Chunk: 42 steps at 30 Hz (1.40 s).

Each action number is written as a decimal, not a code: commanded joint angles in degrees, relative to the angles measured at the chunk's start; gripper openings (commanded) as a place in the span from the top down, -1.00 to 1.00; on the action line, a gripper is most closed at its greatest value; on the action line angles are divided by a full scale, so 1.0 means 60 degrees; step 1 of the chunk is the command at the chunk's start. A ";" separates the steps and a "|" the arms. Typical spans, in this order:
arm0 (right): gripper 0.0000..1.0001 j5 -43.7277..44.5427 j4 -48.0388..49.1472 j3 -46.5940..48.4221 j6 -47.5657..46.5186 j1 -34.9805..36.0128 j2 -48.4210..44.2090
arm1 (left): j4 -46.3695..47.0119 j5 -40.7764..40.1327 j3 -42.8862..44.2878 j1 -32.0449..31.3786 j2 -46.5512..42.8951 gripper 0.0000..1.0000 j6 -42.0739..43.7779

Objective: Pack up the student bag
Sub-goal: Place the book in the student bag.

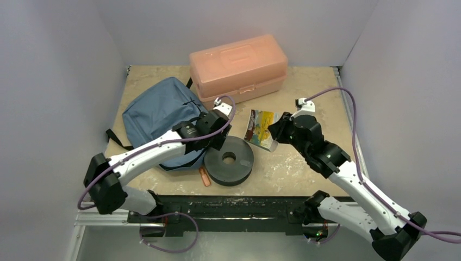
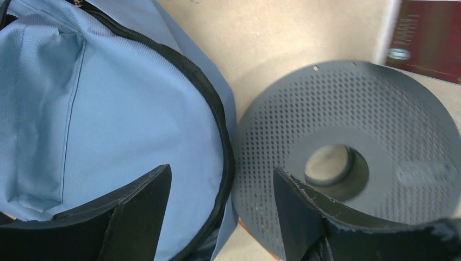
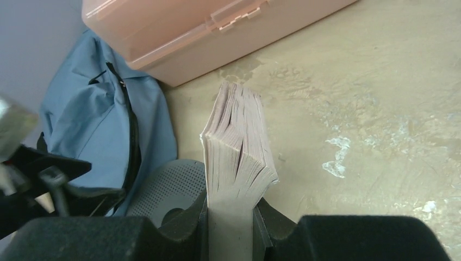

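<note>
The slate-blue student bag lies at the table's left, its black zipper curving along the edge; it also shows in the right wrist view. My left gripper is open, its jaws empty in the air above the bag's zipper edge and the rim of a dark grey perforated spool. The spool lies flat beside the bag. My right gripper is shut on a paperback book, held on edge above the table. The book's colourful cover shows in the top view, right of the left gripper.
A rigid salmon-pink plastic box stands closed at the back of the table, also in the right wrist view. A small orange item lies by the spool at the near edge. White walls enclose the table.
</note>
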 commanded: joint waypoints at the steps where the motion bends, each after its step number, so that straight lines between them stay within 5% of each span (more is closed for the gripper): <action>1: 1.00 0.0921 0.0304 0.0445 -0.0158 0.0002 -0.0949 | -0.0131 -0.1726 0.0833 0.0055 0.1186 -0.31 -0.0677; 13: 1.00 0.0468 0.0051 0.0333 -0.0037 0.0001 -0.1598 | -0.0243 -0.2963 0.1087 0.0068 0.2737 0.30 -0.0191; 20: 1.00 -0.1198 0.0234 0.0720 0.0015 0.0013 -0.1061 | -0.1019 -0.3128 0.1032 0.0262 0.1453 0.69 0.1275; 24: 1.00 -0.3106 0.1234 0.0450 0.0714 0.0015 -0.0715 | -0.1436 -0.1823 0.1371 0.0741 0.0434 0.73 0.2312; 26: 1.00 -0.3930 0.1756 0.0311 0.1345 0.0012 -0.0434 | -0.1547 -0.1315 0.1548 0.1067 -0.0003 0.97 0.2596; 35: 1.00 -0.5618 0.5469 -0.0727 0.4986 0.0731 0.1072 | -0.1120 -0.2502 0.2083 0.1287 -0.0489 1.00 0.5642; 42: 1.00 -0.5954 0.6736 -0.0327 0.6422 0.1320 0.2969 | -0.0349 -0.3099 0.2171 0.1287 -0.0535 1.00 0.6041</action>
